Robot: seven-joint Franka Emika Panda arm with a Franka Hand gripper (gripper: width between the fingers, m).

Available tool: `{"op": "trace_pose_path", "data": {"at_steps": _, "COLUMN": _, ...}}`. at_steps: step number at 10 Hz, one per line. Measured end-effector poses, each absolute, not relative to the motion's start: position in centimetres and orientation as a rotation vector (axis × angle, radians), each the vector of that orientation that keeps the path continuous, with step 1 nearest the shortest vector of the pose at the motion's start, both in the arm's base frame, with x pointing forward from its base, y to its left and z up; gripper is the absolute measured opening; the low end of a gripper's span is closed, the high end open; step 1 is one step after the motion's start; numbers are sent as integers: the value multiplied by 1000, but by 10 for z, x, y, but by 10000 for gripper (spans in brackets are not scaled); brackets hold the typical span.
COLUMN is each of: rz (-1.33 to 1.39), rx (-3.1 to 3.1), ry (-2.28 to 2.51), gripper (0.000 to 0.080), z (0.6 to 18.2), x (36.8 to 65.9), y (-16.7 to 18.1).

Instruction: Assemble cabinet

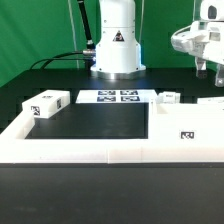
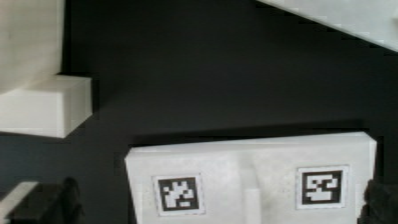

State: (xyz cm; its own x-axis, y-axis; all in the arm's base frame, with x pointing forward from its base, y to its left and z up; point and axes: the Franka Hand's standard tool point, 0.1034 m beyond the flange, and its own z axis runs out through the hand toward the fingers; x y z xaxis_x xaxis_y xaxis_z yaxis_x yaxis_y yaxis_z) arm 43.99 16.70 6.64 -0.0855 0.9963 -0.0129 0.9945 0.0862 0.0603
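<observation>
The cabinet lies in loose matte-white parts. A block with a tag (image 1: 45,103) sits at the exterior view's left. A wide flat panel with a tag (image 1: 185,125) lies at the right, with a small piece (image 1: 168,98) and another piece (image 1: 211,100) behind it. My gripper (image 1: 210,68) hangs high above the right parts. In the wrist view the gripper (image 2: 214,205) is open, and its dark fingertips (image 2: 45,200) stand on either side of a white part with two tags (image 2: 249,175) below. It holds nothing. A plain white block (image 2: 45,105) lies beside that part.
The marker board (image 1: 108,97) lies in front of the robot base (image 1: 115,45). A long low white border rail (image 1: 90,150) runs along the front and up the left side. Black cables trail behind the base on the left.
</observation>
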Motion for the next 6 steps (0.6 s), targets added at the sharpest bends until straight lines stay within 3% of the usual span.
{"op": "trace_pose_path", "data": {"at_steps": 3, "rz": 119, "rx": 2066, "ry": 2311, "gripper": 797, "z": 60, "x": 433, "y": 181}}
{"op": "trace_pose_path", "data": {"at_steps": 6, "rz": 144, "rx": 2050, "ry": 2366, "gripper": 797, "z": 38, "x": 420, "y": 201}}
